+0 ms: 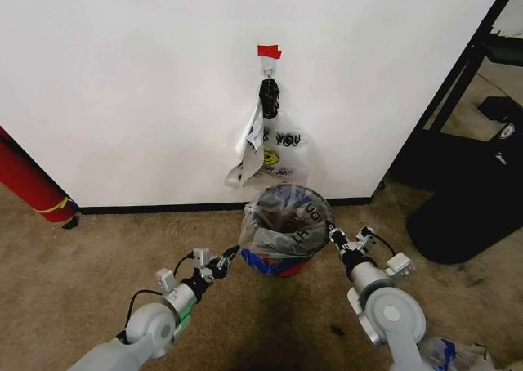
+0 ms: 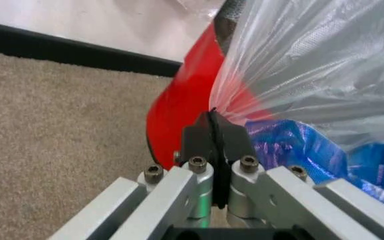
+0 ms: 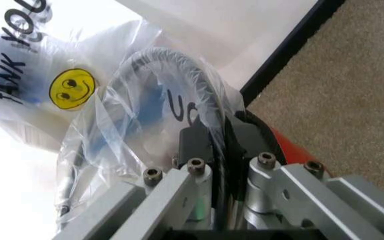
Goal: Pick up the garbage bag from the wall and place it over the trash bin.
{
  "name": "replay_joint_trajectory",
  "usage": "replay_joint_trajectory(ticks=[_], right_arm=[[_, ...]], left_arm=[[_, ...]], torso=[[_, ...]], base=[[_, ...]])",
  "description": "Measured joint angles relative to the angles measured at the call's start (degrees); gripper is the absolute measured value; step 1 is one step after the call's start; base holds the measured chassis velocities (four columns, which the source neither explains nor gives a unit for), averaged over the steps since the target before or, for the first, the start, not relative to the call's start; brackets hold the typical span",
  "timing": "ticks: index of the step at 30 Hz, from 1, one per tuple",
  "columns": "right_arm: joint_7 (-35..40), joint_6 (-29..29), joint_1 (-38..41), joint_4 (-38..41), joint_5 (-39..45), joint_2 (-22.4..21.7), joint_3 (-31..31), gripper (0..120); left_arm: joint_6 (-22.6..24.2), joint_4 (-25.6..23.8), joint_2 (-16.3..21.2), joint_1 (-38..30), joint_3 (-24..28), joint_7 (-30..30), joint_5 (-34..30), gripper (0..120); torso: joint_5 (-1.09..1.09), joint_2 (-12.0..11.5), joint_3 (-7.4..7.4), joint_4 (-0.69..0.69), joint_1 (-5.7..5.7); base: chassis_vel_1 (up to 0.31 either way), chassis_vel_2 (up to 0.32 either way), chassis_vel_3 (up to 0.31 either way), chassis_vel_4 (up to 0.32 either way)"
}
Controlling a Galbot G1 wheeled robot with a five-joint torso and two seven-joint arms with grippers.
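A see-through plastic bag (image 1: 278,240) with blue patches and black lettering is draped over a small round bin (image 1: 284,265) that stands on tan carpet (image 1: 82,265) close to the wall (image 1: 122,77). The bag lines the bin's mouth and hangs down its outside, and the bin's red base shows beneath the plastic.

The left gripper (image 1: 225,261) is at the bin's left side, a little below the rim. In the left wrist view its jaws are pressed together on a pinch of the bag's film (image 2: 213,112), with the plastic fanning out from the pinch and the bin's red side (image 2: 178,110) just behind. The right gripper (image 1: 331,230) is at the bin's right rim. In the right wrist view its black fingers (image 3: 195,142) are clenched on the bag at the rim (image 3: 178,62), with the plastic stretched over the wire edge.

Just above the bin, a second plastic bag (image 1: 274,154) hangs flat against the wall from a small hook (image 1: 268,60) under a piece of red tape (image 1: 269,51). It carries a yellow smiley and the words "THANK YOU". A black baseboard (image 1: 163,208) runs along the foot of the wall. A red cylinder (image 1: 29,183) leans at the far left. A large black rounded object (image 1: 470,216) sits on the floor to the right.
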Motion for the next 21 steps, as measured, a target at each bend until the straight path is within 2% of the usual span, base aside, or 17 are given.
replay_joint_trajectory(ticks=[3,8,10,11,13,14,15,17,19,21], right_arm=[[0.0,0.0,0.0,0.0,0.0,0.1,0.0,1],[-0.2,0.0,-0.2,-0.1,0.0,0.3,-0.1,1],[-0.3,0.0,-0.1,-0.4,0.0,0.4,-0.2,1],[-0.3,0.0,-0.1,-0.4,0.0,0.4,-0.2,1],[-0.3,0.0,0.1,-0.6,-0.1,0.4,-0.3,1],[-0.3,0.0,0.4,-0.8,0.0,0.4,-0.3,1],[-0.3,0.0,0.5,-0.9,0.0,0.4,-0.4,1],[-0.3,0.0,0.6,-0.9,0.0,0.6,-0.2,1],[-0.3,0.0,0.5,-0.9,0.0,0.7,-0.1,1],[-0.3,0.1,-0.2,-0.3,-0.4,1.3,0.4,1]], left_arm=[[-0.6,-1.3,0.4,0.5,0.0,1.9,-0.3,0],[-0.8,-3.3,0.3,1.4,-0.8,0.5,0.5,0],[-0.7,-3.9,0.1,1.8,-1.9,-1.3,3.1,8],[-0.7,-3.9,0.1,1.8,-1.9,-1.3,3.1,8],[-0.8,-3.9,0.1,1.7,-3.0,-3.9,9.0,15],[-0.5,-3.9,0.2,1.3,-4.6,-6.0,17.7,23],[0.3,-4.1,0.6,1.1,-5.2,-7.1,21.1,26],[1.9,-5.1,1.7,1.3,-5.6,-8.2,24.3,34],[2.0,-5.2,1.9,1.3,-5.6,-8.4,24.8,36],[2.1,-5.3,2.1,1.2,-5.8,-10.1,26.9,48]], torso=[[0.00,0.0,0.00,0.00,0.00],[0.00,0.0,0.00,0.00,0.00],[0.00,0.0,0.00,0.00,0.00],[0.00,0.0,0.00,0.00,0.00],[0.00,0.0,0.00,0.00,0.00],[0.00,0.0,0.00,0.00,0.00],[0.00,0.0,0.00,-0.01,0.00],[0.02,0.0,0.00,0.01,0.00],[0.03,0.0,0.00,0.02,0.00],[-0.02,0.0,0.00,0.00,0.00]], base=[[0.000,0.000,0.000,0.000],[0.000,0.000,0.000,0.000],[0.000,0.000,0.000,0.000],[0.000,0.000,0.000,0.000],[0.000,0.000,0.000,0.000],[0.000,0.000,0.000,0.000],[0.000,0.000,0.000,0.000],[0.000,0.000,0.000,0.000],[0.000,0.000,0.000,0.000],[0.000,0.000,0.000,0.000]])
